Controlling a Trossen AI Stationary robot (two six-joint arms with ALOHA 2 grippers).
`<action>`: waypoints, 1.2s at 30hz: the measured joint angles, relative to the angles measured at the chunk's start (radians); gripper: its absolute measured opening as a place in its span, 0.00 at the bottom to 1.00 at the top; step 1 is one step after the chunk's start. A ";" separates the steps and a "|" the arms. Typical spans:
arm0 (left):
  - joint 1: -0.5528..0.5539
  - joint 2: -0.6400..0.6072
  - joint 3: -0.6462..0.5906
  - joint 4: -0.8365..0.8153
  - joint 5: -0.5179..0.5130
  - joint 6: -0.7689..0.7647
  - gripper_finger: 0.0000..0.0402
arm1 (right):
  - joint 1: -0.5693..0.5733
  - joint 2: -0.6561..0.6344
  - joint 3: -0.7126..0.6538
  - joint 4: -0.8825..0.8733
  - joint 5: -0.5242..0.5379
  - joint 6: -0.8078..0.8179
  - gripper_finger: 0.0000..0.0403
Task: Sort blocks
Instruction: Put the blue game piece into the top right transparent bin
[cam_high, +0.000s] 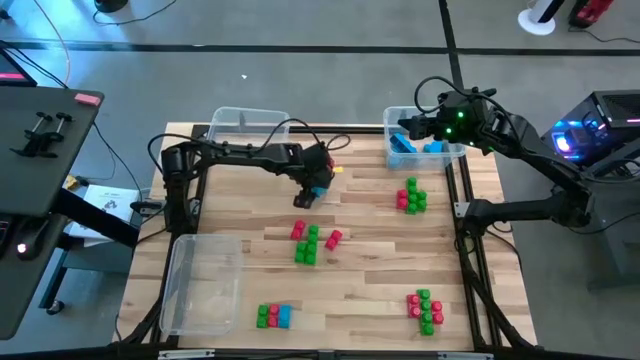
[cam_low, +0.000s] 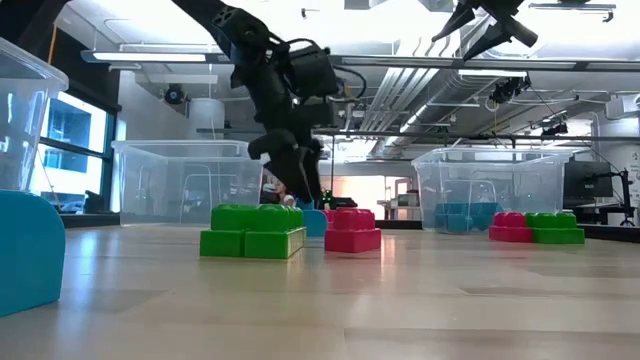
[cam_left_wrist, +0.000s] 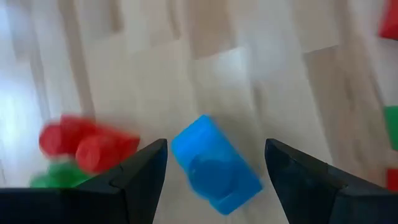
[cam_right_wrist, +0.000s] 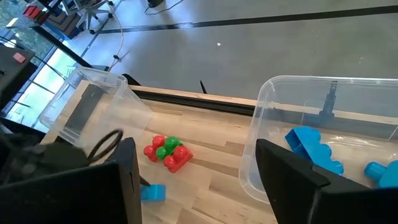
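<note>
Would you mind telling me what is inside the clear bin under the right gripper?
The clear bin holds light blue blocks, with the right gripper open above it. The gripper's fingers hide part of the bin's floor, so more blocks may lie unseen.

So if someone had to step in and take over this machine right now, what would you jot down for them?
Left gripper: open, fingers either side of a small light blue plastic brick on the wooden table, not closed on it.
Right gripper: open and empty above the clear plastic bin at the far right.
Done: a few blue bricks are in that bin.
Left: red and green brick clusters mid-table and along the right and near edges; one more blue brick at the near edge.
</note>
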 joint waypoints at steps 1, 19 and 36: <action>-0.005 0.000 0.000 0.000 0.000 0.015 0.64 | 0.000 0.000 0.000 0.000 0.000 0.002 0.50; -0.004 0.072 0.000 -0.019 -0.043 -0.078 0.64 | 0.000 0.000 0.000 0.000 -0.002 0.011 0.50; -0.029 0.053 0.000 -0.046 -0.039 -0.169 0.25 | 0.000 0.000 0.000 0.000 -0.004 0.004 0.50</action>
